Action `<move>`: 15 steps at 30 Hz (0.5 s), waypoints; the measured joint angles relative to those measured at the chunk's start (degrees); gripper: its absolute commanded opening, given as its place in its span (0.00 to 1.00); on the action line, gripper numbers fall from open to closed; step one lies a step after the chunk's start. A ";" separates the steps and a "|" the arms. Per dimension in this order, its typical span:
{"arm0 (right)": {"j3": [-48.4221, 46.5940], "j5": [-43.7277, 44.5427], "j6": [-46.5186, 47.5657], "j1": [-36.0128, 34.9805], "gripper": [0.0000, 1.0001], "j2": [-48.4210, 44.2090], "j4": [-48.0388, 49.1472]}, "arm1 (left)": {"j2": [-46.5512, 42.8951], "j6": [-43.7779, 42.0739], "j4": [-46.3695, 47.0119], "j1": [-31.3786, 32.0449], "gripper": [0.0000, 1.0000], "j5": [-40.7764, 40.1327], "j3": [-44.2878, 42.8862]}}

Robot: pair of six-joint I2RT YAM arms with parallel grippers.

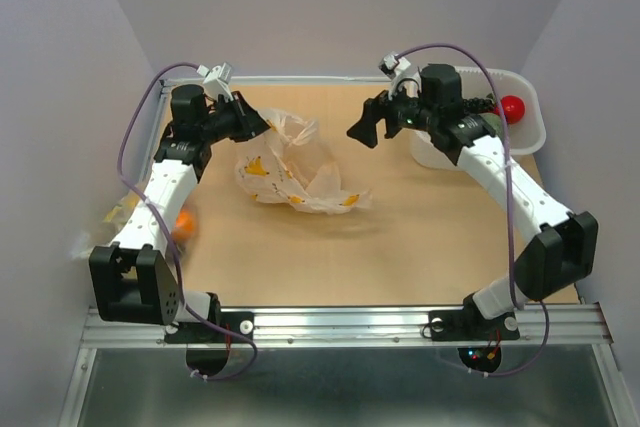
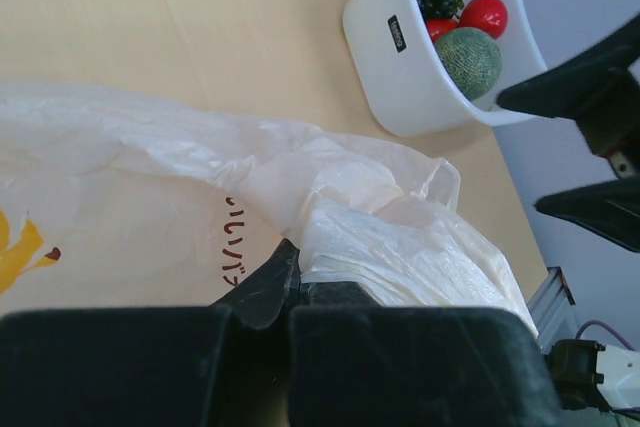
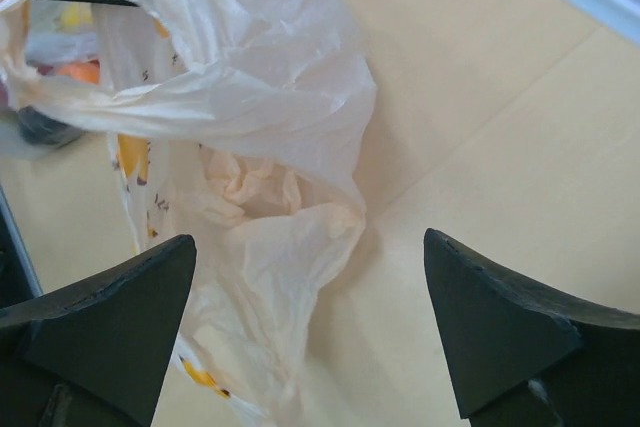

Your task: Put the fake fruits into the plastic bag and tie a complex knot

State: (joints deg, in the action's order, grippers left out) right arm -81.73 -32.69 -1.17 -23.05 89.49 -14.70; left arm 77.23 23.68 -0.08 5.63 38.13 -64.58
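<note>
While the plastic bag [image 1: 295, 172] hangs crumpled and slack over the tan wooden table [image 1: 400, 247], its upper edge is pinched between the clenched fingers of the left gripper [image 1: 255, 119]. Opposite those fingers and apart from the bag, the right gripper [image 1: 362, 127] hangs with its jaws spread wide, grasping nothing. Behind the right fingers stands a white tub [image 1: 527, 132] holding a red fruit [image 1: 512, 107]. Pale grey-lilac walls [image 1: 60, 97] enclose the table on three sides.
</note>
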 measured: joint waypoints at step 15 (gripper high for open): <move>-29.18 9.09 10.38 25.64 1.00 17.66 -28.57 | 11.08 0.63 -1.46 1.07 0.00 3.96 -2.99</move>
State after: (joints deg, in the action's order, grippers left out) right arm -110.91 -23.59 9.21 2.59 107.15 -43.27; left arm 88.31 24.32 -1.54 6.70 42.09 -67.57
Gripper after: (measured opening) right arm 0.999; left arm 0.024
